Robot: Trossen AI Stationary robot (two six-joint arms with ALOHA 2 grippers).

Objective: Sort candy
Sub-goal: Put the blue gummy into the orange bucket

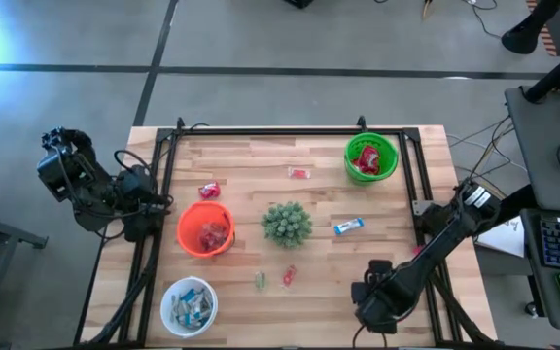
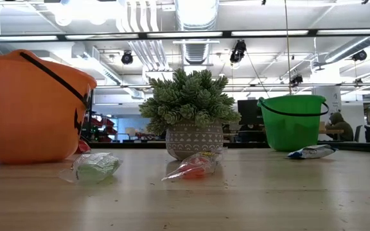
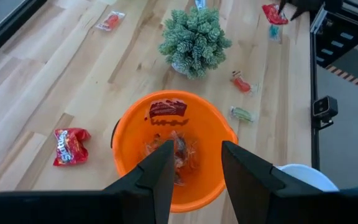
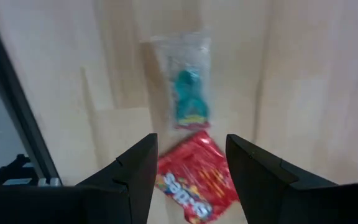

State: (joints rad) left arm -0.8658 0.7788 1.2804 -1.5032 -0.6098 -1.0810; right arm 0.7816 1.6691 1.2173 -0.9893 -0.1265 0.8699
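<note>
A: What stands in the middle of the pale wooden tabletop (image 1: 261, 185)?

B: A spiky green plant in a patterned grey pot (image 1: 287, 224), between the round orange plastic bucket (image 1: 205, 228) on its left and the small blue-and-white wrapped bar (image 1: 348, 227) on its right. It blocks part of the low view.

A: How many containers?

B: Three. The orange bucket, a green plastic bucket (image 1: 370, 157) at the far right holding red packets, and a white bowl (image 1: 189, 306) at the near left holding blue-and-white bars.

A: And loose candy?

B: Five pieces are clear from above: a red packet (image 1: 209, 191) just beyond the orange bucket, a small red-wrapped sweet (image 1: 298, 173) farther right, the bar, plus a tiny green piece (image 1: 260, 280) and a tiny red piece (image 1: 288, 275) near the plant's front.

A: The end effectors?

B: The left end effector (image 3: 194, 168) hovers over the orange bucket, fingers spread, holding nothing. The right end effector (image 4: 190, 165) sits at the near right, fingers parted above a red packet (image 4: 197, 180) and a clear-wrapped teal sweet (image 4: 188, 93), gripping neither.
</note>
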